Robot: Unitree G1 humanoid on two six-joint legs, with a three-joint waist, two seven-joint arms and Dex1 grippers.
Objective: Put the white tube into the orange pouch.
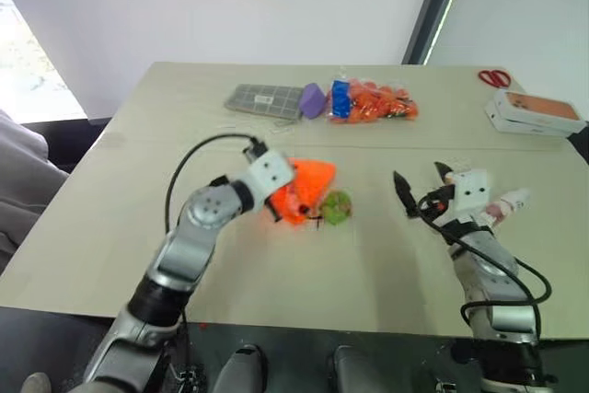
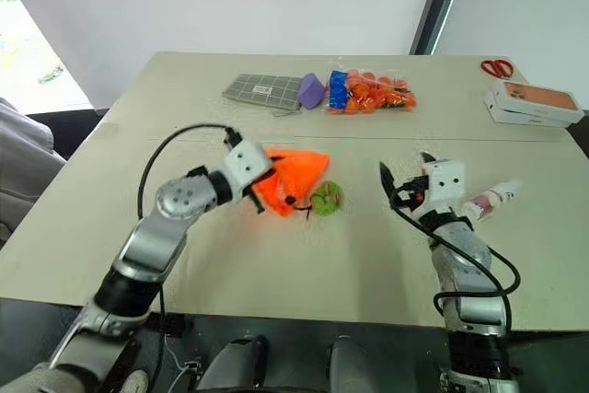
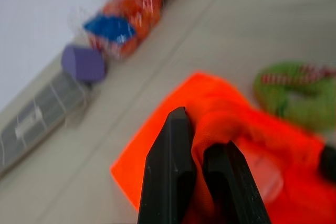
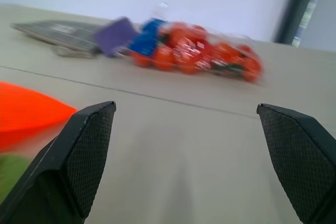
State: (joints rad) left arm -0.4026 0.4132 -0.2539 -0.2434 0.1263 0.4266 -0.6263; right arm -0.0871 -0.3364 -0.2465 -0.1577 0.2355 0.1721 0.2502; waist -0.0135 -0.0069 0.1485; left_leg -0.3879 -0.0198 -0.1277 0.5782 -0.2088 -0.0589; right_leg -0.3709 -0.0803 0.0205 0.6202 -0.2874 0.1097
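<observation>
1. The left tool [image 3: 202, 182] is clenched on a fold of the orange pouch [image 2: 294, 177], which lies near the middle of the beige worktop [image 2: 304, 255].
2. A green ring [image 2: 325, 198] sits just beside the pouch, touching its edge on the robot's right.
3. The right tool [image 2: 405, 177] hovers over the worktop well apart from the pouch, fingers [image 4: 84, 156] spread wide and gripping nothing.
4. The white tube [image 2: 492, 198], pink-banded, lies on the worktop just beyond the right wrist, on the far side from the pouch.
5. Along the far edge: a grey gridded pad [image 2: 262, 91], a purple block [image 2: 311, 91] and a clear bag [image 2: 373, 94] of orange and blue items.
6. At the far right corner, red scissors [image 2: 497, 67] lie near stacked flat boxes [image 2: 534, 103].
</observation>
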